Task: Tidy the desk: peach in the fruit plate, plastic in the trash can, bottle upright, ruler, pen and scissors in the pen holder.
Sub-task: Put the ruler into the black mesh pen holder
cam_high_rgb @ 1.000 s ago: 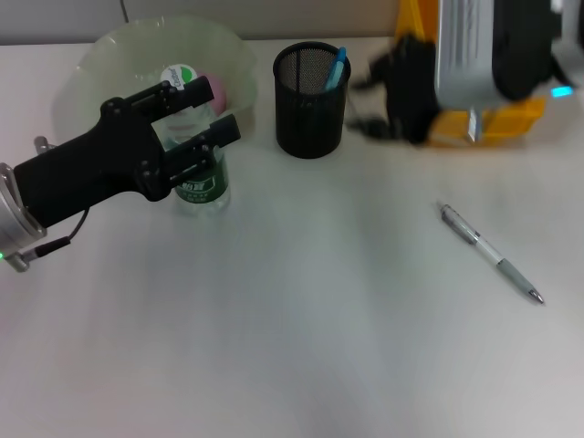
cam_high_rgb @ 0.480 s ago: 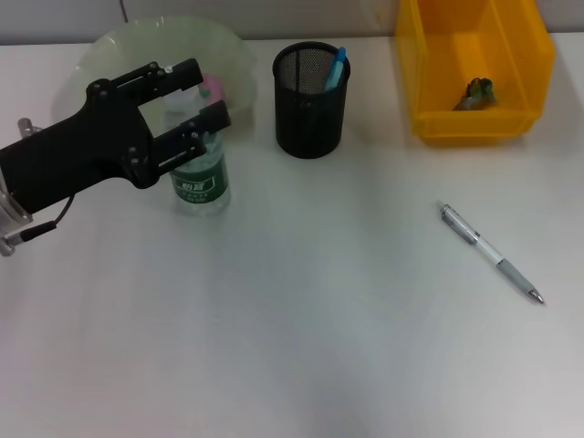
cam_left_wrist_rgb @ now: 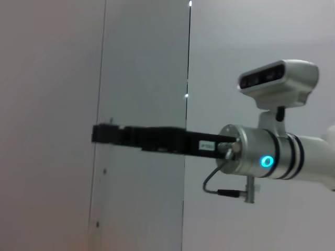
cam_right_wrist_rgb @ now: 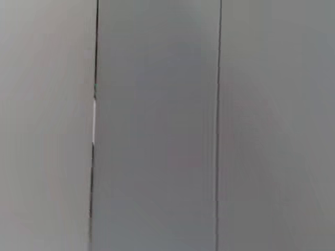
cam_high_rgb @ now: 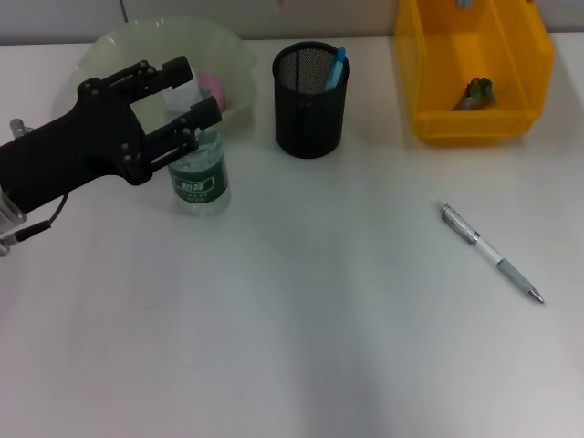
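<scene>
Hovering at ten o'clock, the left gripper (cam_high_rgb: 193, 94) spreads its jaws open around the upright clear green-labelled plastic bottle (cam_high_rgb: 201, 178); right gripper's jaws untellable.

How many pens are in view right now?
2: a silver click pen lying loose on the white desk, and a blue pen standing in the black mesh pen holder. The holder could hide more.
</scene>
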Controlling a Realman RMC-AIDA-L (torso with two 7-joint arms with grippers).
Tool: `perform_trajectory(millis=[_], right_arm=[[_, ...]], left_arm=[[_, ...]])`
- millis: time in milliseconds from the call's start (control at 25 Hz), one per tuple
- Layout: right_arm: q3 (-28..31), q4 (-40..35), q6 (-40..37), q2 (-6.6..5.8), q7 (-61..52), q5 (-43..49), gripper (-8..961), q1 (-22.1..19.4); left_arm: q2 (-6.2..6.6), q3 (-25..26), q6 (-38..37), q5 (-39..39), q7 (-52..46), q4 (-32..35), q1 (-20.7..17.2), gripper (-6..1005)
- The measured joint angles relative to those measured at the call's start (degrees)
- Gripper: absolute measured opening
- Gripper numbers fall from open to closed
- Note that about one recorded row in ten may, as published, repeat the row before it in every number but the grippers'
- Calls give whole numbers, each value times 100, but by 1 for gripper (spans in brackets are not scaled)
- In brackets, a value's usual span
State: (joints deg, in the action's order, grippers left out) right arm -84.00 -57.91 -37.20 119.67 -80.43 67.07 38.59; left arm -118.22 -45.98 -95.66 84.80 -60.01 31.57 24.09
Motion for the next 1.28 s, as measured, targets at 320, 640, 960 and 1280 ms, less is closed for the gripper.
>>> perform_trajectory(millis=[320, 640, 960, 1280], right_arm=[[40, 865, -500, 1, 1001, -1589, 397, 16], [1, 901, -539, -5, 933, -1614, 405, -242], [-2, 971, -894, -22, 976, -1589, 413, -638], [39, 1405, -1120, -39, 1410, -1575, 420, -673]], left_arm=[[61, 36, 299, 31, 56, 9, 65, 586], [102, 37, 330, 52, 4, -9, 112, 586], [16, 37, 333, 25, -5, 22, 116, 586], [-7, 37, 418, 10, -11, -9, 223, 586]])
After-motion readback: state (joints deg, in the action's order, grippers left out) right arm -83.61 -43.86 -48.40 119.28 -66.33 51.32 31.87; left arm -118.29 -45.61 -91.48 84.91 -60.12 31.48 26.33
